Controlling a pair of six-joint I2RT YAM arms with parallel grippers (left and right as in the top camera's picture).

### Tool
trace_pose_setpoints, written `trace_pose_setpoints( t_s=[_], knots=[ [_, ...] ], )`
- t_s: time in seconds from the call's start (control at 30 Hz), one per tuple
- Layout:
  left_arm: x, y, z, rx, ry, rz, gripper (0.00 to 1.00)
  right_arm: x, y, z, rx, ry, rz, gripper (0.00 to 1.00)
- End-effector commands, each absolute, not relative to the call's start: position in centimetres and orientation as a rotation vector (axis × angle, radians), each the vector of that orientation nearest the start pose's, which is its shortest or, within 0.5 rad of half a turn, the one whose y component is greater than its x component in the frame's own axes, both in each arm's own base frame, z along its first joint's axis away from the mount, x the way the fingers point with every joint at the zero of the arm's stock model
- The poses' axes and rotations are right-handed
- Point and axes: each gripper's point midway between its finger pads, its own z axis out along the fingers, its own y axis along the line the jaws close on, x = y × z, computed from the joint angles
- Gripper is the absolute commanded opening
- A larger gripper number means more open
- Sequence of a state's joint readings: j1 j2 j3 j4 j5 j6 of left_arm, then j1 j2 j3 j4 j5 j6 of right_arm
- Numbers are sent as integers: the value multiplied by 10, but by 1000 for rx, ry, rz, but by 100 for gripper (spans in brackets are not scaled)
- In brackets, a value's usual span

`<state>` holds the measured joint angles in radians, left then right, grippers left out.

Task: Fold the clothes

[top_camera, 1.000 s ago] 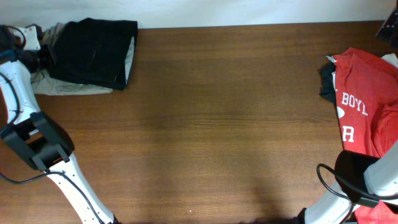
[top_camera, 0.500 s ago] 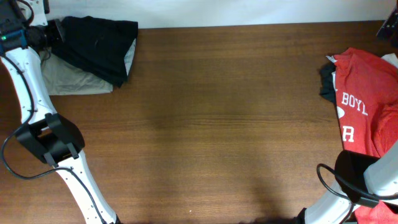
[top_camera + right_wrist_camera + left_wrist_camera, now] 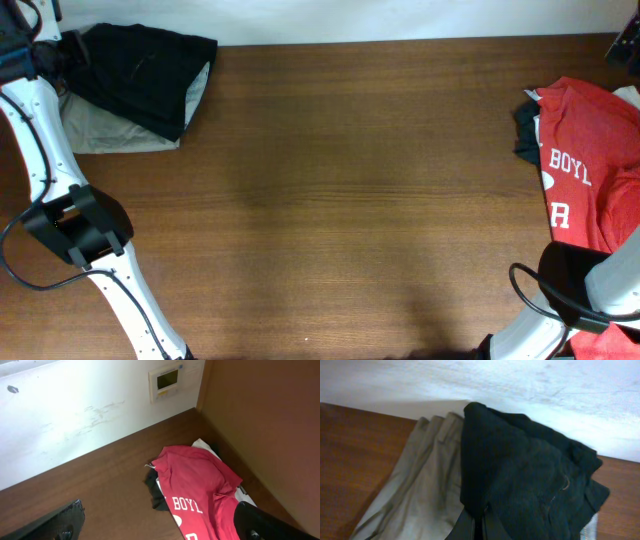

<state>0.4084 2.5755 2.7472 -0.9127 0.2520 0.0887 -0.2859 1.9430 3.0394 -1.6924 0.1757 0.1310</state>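
Overhead, the black shorts (image 3: 140, 68) lie bunched at the far-left corner of the table (image 3: 350, 200), draped over the khaki trousers (image 3: 118, 133), while the red T-shirt (image 3: 590, 150) with white lettering sits crumpled against the right edge. Left wrist view has the left gripper (image 3: 476, 529) with its jaws pressed together on a fold of the shorts' black fabric, the trousers beside it. Right wrist view shows the right gripper (image 3: 157, 512) above the T-shirt, jaws spread wide, holding nothing.
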Motion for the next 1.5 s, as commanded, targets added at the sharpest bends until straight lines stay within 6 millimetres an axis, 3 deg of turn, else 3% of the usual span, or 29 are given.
trace_pose_setpoints(
  t_s=[0.0,0.17,0.37,0.53,0.7,0.93,1.1,1.13,1.2,1.23,1.3,1.4,1.47],
  knots=[
    [611,250,210,-290,2233,134,0,349,-138,468,562,2100,-301,99],
    [610,263,196,-331,2252,205,0,349,-138,468,562,2100,-301,99],
    [611,278,155,-380,2304,270,0,349,-138,468,562,2100,-301,99],
    [605,297,138,-475,2314,357,1,349,-138,468,562,2100,-301,99],
    [600,300,114,-512,2357,358,0,349,-138,468,562,2100,-301,99],
    [565,333,110,-805,2326,612,1,349,-138,468,562,2100,-301,99],
    [559,336,109,-854,2320,639,2,349,-138,468,562,2100,-301,99],
    [558,336,108,-854,2323,639,13,349,-138,468,562,2100,-301,99],
    [557,336,107,-855,2331,639,58,349,-138,468,562,2100,-302,99],
    [557,335,107,-855,2333,639,66,349,-138,468,562,2100,-301,99],
    [557,335,107,-855,2334,639,79,349,-138,468,562,2100,-301,99],
    [558,333,116,-849,2321,637,81,349,-138,468,562,2100,-302,99],
    [561,330,136,-840,2284,631,80,349,-138,468,562,2100,-302,99]
  ],
)
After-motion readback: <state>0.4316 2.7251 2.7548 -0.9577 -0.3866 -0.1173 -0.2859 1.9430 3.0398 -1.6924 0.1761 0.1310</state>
